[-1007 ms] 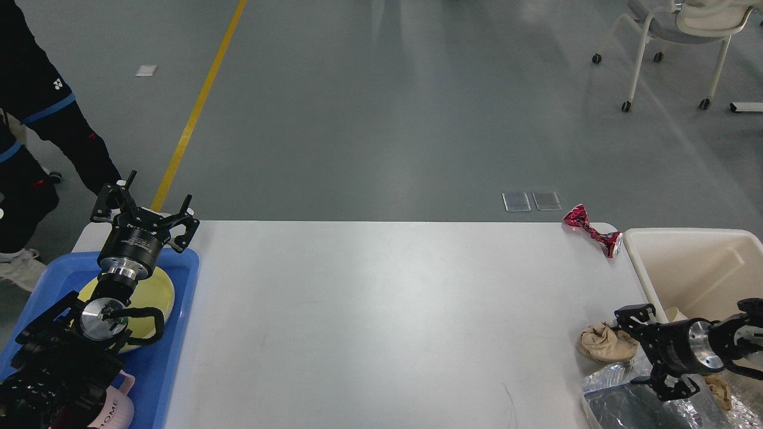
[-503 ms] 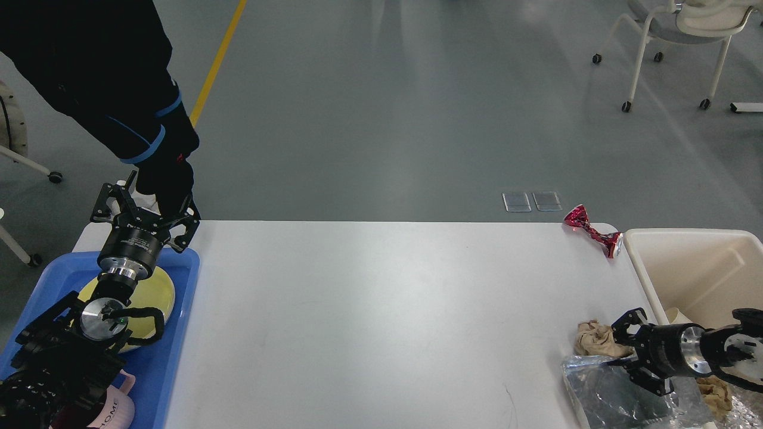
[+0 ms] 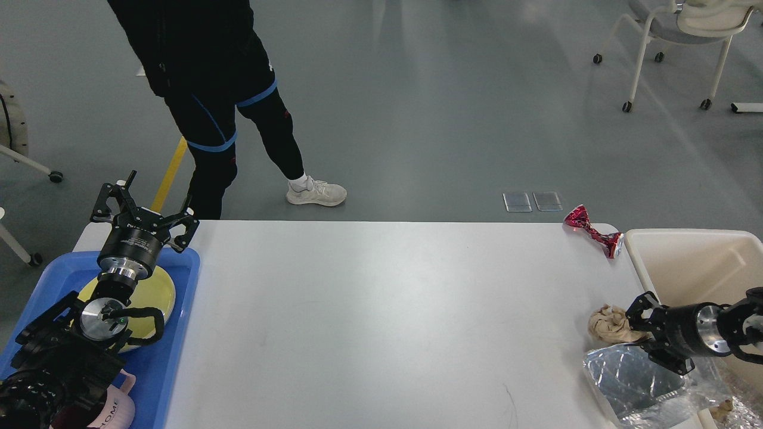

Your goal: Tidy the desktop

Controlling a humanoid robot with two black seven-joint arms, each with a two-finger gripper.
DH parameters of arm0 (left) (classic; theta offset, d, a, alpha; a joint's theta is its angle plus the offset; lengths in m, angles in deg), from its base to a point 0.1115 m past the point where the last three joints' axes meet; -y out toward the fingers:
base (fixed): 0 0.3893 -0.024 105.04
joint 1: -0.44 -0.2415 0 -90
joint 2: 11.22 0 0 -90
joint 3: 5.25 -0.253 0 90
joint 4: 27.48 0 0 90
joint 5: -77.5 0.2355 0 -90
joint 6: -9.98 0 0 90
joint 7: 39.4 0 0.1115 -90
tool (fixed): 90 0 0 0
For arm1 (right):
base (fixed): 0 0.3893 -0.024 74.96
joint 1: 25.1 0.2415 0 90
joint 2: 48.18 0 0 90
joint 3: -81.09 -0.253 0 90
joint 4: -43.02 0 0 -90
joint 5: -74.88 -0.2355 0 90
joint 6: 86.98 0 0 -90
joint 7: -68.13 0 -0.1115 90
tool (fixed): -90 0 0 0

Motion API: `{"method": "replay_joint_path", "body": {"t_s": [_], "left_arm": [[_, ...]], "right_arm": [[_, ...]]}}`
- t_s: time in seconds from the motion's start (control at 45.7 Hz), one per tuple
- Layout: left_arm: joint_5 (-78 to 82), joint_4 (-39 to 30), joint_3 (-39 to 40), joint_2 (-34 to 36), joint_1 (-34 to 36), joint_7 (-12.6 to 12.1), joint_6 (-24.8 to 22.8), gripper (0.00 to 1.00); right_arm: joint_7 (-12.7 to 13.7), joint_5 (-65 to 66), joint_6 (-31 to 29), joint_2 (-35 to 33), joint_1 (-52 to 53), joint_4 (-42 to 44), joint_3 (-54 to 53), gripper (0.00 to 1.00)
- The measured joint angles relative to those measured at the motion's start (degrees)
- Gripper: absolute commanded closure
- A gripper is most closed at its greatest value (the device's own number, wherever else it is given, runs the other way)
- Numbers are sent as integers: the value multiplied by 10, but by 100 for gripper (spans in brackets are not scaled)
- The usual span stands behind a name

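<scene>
The white desktop [image 3: 381, 310] fills the lower view. At its left end, my left gripper [image 3: 145, 205] stands open over the far edge of a blue tray [image 3: 179, 310], with nothing between its fingers. At the right end, my right gripper [image 3: 639, 329] points left. It touches a crumpled brown paper wad [image 3: 609, 325], and I cannot make out whether its fingers clamp the wad. A crinkled foil bag [image 3: 632, 381] lies just below that gripper. A red twisted wrapper [image 3: 591, 230] lies at the far right corner.
A yellow plate [image 3: 156, 291] and a pink mug [image 3: 116, 412] sit in the blue tray. A beige bin [image 3: 685, 237] stands at the right end of the table. A person in black [image 3: 214, 89] stands past the far edge, and a wheeled chair [image 3: 679, 30] is at the far right.
The person moved right from behind my left gripper and now stands behind the table. My right gripper rose slightly, and the paper wad and the foil shifted right with it.
</scene>
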Motion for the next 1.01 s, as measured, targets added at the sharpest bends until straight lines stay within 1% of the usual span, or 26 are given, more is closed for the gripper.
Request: {"method": "replay_joint_path", "body": {"t_s": [0.088,0.153,0.219,0.328,0.503,0.656,0.7,0.788,0.875,0.963,1.007], "left_arm": [[0,0,0,0,0,0,0,2],[0,0,0,0,0,0,0,2],[0,0,0,0,0,0,0,2],[0,0,0,0,0,0,0,2],[0,0,0,0,0,0,0,2],[0,0,0,0,0,0,0,2],[0,0,0,0,0,0,0,2],[0,0,0,0,0,0,0,2],[0,0,0,0,0,0,0,2],[0,0,0,0,0,0,0,2],[0,0,0,0,0,0,0,2]], "right_arm": [[0,49,-15,-24,53,-28,31,100],[0,79,-42,-46,119,-56,70,100],[0,99,-80,-60,202,-85,119,100],[1,116,-147,-63,357,-129,214,100],[7,145,-235,-26,598,-241,339,100],[7,164,-268,39,798,-353,425,100],[7,164,-272,52,838,-376,439,100],[7,165,-273,64,877,-403,453,100],[8,167,-266,62,876,-400,473,100],[8,170,-250,34,839,-361,508,100],[8,172,-239,9,806,-326,519,100]]}}
